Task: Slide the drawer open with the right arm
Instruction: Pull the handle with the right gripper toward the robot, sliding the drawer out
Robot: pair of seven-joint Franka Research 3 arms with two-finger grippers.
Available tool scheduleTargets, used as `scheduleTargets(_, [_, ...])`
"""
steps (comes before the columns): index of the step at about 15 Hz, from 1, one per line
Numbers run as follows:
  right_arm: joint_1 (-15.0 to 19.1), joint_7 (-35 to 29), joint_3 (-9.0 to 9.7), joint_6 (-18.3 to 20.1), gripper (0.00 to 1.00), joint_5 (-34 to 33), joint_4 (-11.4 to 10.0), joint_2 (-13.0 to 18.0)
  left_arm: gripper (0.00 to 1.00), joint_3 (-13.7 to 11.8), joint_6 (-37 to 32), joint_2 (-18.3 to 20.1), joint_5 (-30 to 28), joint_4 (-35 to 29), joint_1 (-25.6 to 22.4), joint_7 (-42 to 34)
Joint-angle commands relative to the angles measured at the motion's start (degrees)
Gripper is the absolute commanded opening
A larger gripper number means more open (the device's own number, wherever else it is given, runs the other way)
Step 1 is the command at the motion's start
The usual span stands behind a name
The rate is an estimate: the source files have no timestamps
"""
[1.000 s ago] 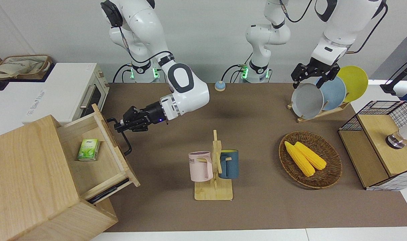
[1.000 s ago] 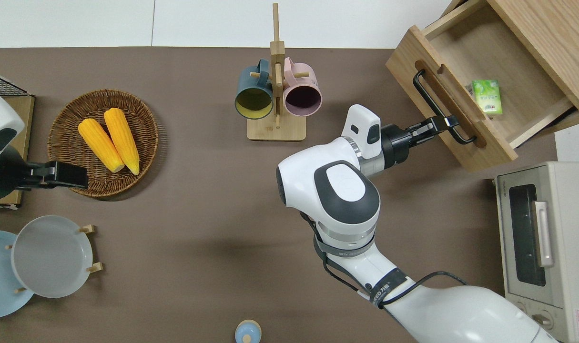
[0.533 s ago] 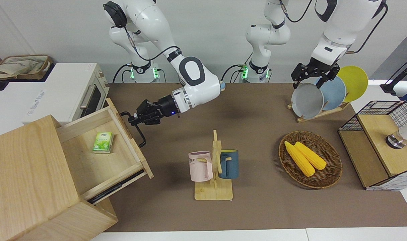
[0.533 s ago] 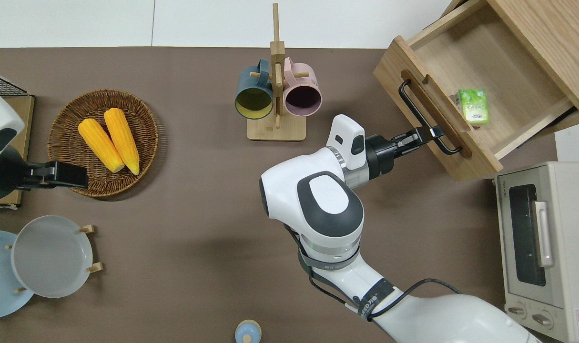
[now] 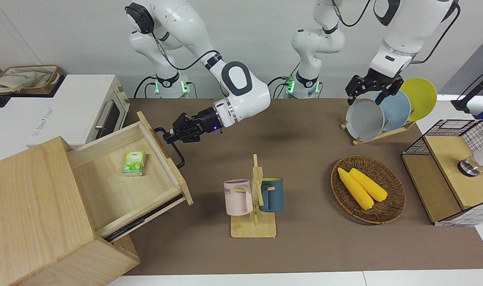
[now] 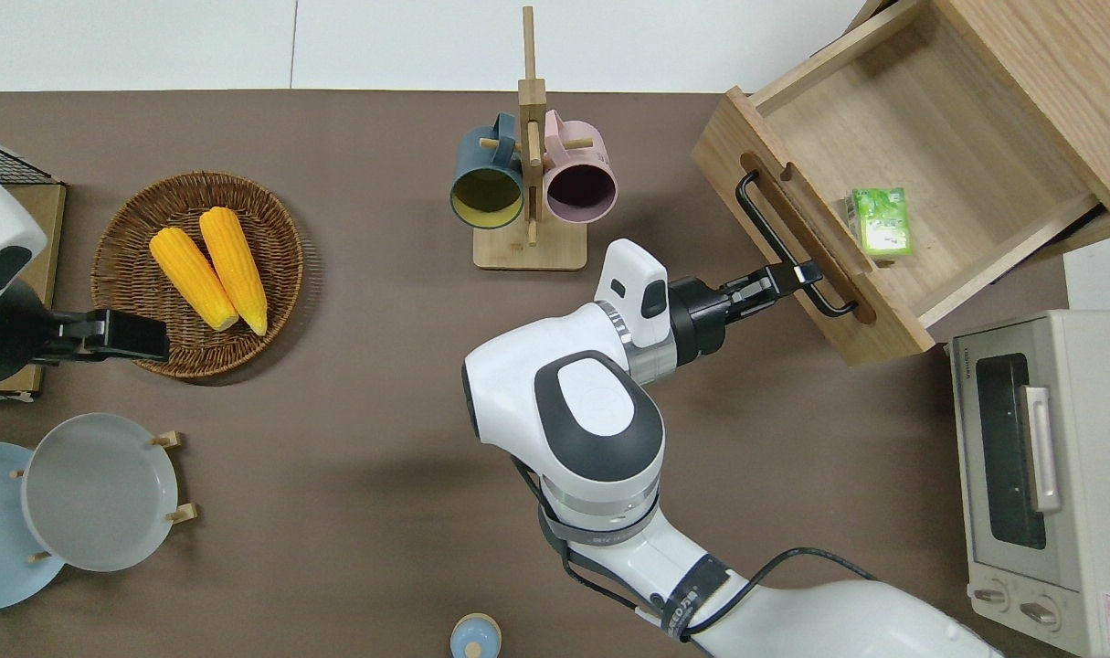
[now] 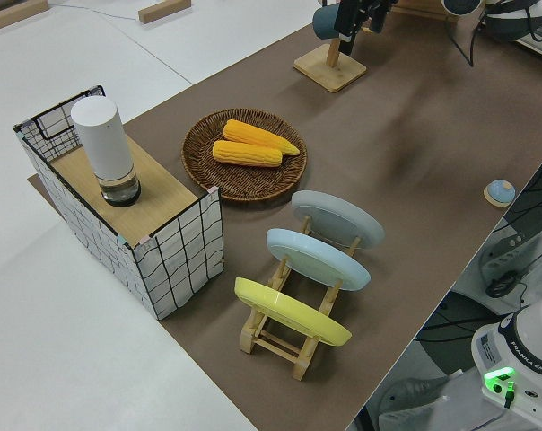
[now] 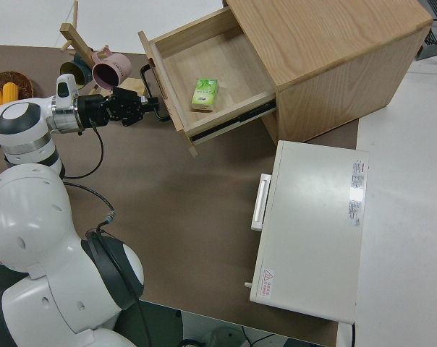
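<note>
Most of the drawer [image 6: 893,174] now stands out of its cabinet [image 5: 34,214], further than a second ago, at two o'clock on the worktop [image 6: 354,439] overhead. Right hand [image 6: 786,277] remains clamped on the handle [image 6: 783,247]; task judged nearly complete. Left arm parked.

Right arm [image 6: 573,411] stretched low and level, right gripper [image 6: 797,274] clamped shut, left arm parked

A brown-topped table [image 5: 305,246] stands against a plain pale wall [image 5: 78,35].
</note>
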State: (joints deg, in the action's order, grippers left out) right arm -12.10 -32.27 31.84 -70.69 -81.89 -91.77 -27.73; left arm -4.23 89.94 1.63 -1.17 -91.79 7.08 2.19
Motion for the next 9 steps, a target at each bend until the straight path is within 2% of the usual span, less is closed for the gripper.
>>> scheduleTargets(1, [-0.8,-1.0,1.91,3.1,0.000,0.1,2.7,-0.6,1.00,-0.2,-0.7,0.5,0.7,0.1,0.1,-0.1])
scheduleTargets(4, [-1.4,-1.6,2.09,4.0,0.000,1.7,3.7,-1.0,1.00,-0.1,-0.8,0.5,0.7,0.1,0.1,-0.1])
scheduleTargets(9, [-1.7,-3.1,3.32,5.0,0.000,2.8,3.7,-1.0,1.00,-0.2,-0.8,0.5,0.7,0.1,0.1,-0.1])
